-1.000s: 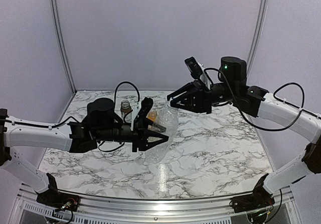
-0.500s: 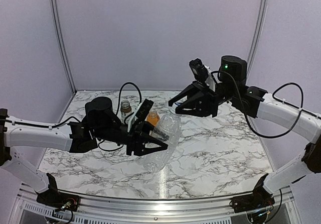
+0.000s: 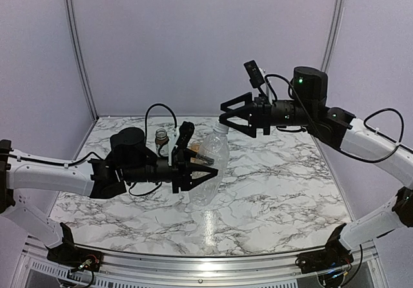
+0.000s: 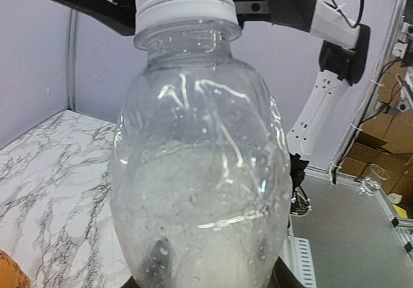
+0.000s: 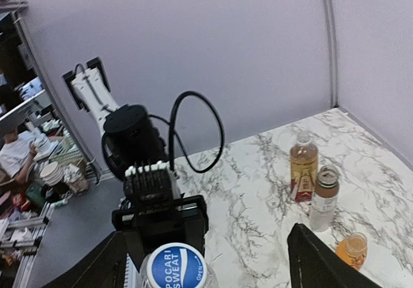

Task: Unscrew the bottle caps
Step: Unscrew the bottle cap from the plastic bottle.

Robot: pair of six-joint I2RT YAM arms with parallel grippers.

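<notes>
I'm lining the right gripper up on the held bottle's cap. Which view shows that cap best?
Right wrist: the cap faces the lens, blue print readable, inside the open right gripper. Left wrist shows only its white side, cropped at the top. Top external shows it small and far off.

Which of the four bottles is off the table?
The tall clear bottle, held in the left pincer; the tea bottle, short clear bottle and orange-juice bottle stand on the table.
</notes>
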